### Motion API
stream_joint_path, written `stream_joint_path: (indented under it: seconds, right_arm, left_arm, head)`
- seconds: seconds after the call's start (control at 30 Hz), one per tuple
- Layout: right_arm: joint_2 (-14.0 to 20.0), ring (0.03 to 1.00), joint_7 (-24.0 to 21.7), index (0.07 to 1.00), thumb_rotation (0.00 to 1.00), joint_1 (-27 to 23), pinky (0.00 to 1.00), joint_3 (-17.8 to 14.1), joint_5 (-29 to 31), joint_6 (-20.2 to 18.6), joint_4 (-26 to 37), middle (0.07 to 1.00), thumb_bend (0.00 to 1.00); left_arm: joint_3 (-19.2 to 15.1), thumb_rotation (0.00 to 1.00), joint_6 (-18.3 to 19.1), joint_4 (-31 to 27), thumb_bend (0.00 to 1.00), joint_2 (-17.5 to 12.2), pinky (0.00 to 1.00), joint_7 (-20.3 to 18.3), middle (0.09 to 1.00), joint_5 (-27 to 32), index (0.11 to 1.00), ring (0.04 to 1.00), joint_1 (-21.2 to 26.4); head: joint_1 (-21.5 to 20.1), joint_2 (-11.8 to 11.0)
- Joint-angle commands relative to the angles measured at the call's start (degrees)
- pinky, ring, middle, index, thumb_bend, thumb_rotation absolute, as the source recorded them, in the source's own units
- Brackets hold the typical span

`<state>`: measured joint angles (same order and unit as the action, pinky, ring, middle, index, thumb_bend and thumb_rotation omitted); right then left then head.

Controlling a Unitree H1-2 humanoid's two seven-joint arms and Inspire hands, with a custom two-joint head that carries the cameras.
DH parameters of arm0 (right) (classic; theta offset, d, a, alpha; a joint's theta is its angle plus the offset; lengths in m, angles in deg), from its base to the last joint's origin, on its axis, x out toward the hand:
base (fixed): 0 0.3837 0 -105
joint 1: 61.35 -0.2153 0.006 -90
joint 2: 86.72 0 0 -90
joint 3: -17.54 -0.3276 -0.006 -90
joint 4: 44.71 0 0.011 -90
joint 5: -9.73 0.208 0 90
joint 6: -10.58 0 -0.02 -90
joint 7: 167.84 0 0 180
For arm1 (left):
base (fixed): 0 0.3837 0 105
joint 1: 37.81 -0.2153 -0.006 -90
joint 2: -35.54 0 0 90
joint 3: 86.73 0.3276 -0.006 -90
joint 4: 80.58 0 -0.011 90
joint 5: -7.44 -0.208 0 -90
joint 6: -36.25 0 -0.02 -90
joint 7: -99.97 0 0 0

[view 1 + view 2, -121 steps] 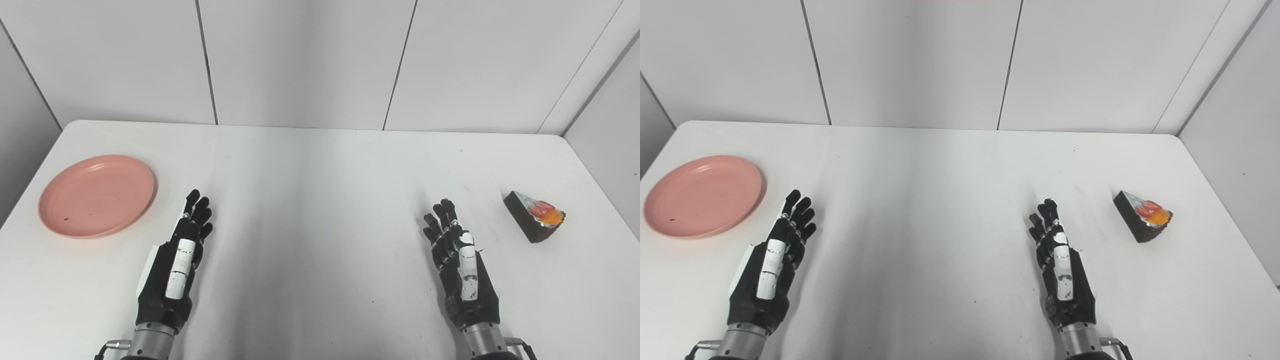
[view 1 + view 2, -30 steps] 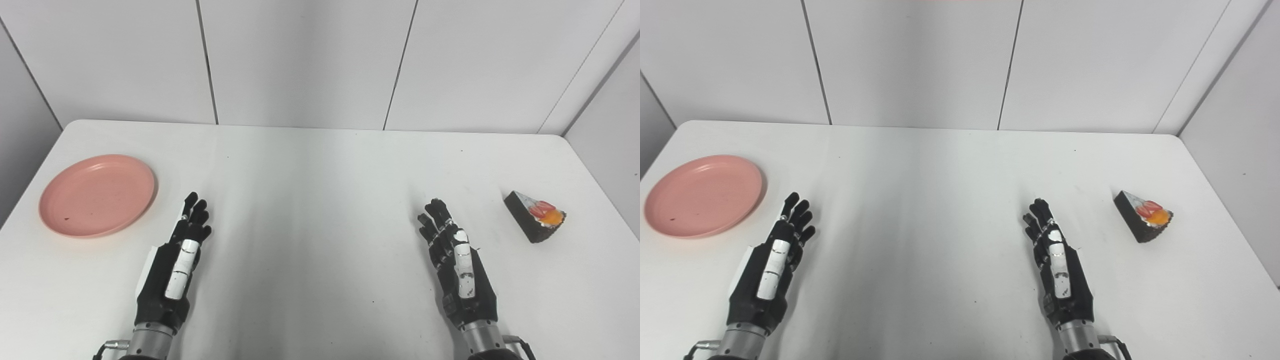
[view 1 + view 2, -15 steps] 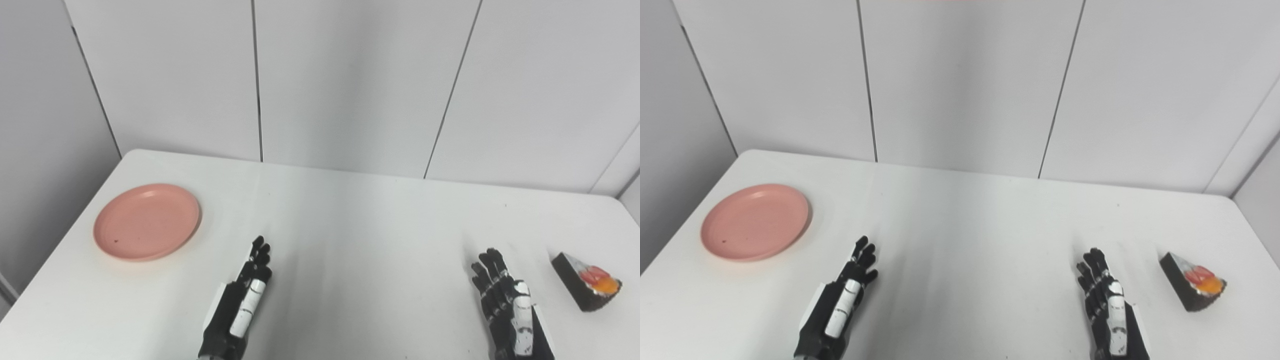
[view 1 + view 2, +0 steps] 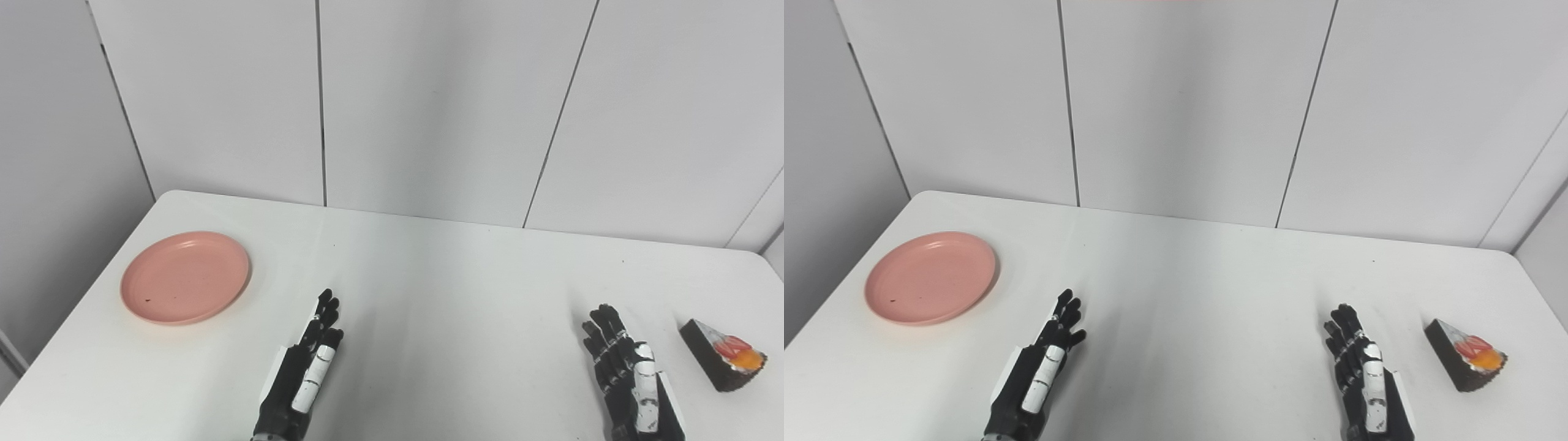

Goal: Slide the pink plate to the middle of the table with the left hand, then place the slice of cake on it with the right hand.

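Left eye view puts both of my hands at the near edge of the white table [image 4: 441, 288], so I start there. My left hand [image 4: 301, 373] lies low on the near left-centre part of the tabletop, fingers stretched forward and spread a little, holding nothing. My right hand [image 4: 634, 383] sits at the near right, partly cut by the bottom edge of the picture, its fingers also extended and apart, with nothing in its grasp. Both point toward the far wall. Just beside my right hand, a little further right and close to the table's right edge, I see the slice of cake [image 4: 723, 362]: a dark wedge with red and orange topping, resting flat on the table and not touching the hand. Further away and on the left side lies the pink plate [image 4: 185, 277], right way up, with a small dark speck on its surface. It is well apart from my left hand, up and to the left of the fingertips, and near the table's left edge. Beyond the table's far edge stands a wall [image 4: 429, 104] of pale grey panels with thin dark seams.
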<state>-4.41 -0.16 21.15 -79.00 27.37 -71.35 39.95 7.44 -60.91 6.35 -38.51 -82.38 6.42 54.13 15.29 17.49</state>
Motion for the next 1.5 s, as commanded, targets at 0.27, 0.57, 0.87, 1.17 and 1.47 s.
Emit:
stream_joint_path:
  seconds: [0.27,0.57,0.87,1.17,1.47]
  right_arm:
    - [-1.78,0.906,0.05,0.884,0.96,1.47,0.96,0.31,-1.38,4.11,-2.84,0.901,0.77]
    - [-1.89,0.883,-0.27,0.863,0.93,3.16,0.94,0.39,-0.74,3.03,-0.07,0.875,0.74]
    - [-2.18,0.858,0.22,0.847,0.94,3.94,0.91,0.35,-1.15,3.0,1.46,0.846,0.74]
    - [-2.62,0.859,1.0,0.845,0.96,4.24,0.91,0.66,-1.93,2.47,2.49,0.842,0.74]
    - [-3.05,0.841,2.03,0.828,0.95,4.41,0.88,1.09,-2.07,1.94,3.37,0.829,0.72]
  left_arm:
    - [-0.48,0.9,-3.07,-0.55,0.74,-0.38,0.95,-0.64,1.0,1.75,1.0,1.0,-0.34]
    - [-3.1,0.91,-2.4,-6.24,0.73,-0.88,0.98,0.04,0.974,3.73,0.996,0.973,4.8]
    - [-9.0,0.89,-0.32,-6.31,0.84,-4.27,0.77,2.61,0.805,3.76,0.837,0.792,16.99]
    - [-15.64,0.86,3.51,-3.79,0.88,-11.7,0.69,3.5,0.752,4.32,0.737,0.733,25.8]
    - [-20.18,0.84,1.83,3.69,0.85,-17.61,0.73,3.98,0.779,6.3,0.748,0.758,28.47]
  head:
    - [-3.06,0.3]
    - [-3.37,1.81]
    - [-3.01,2.24]
    - [-3.19,2.63]
    - [-3.47,3.02]
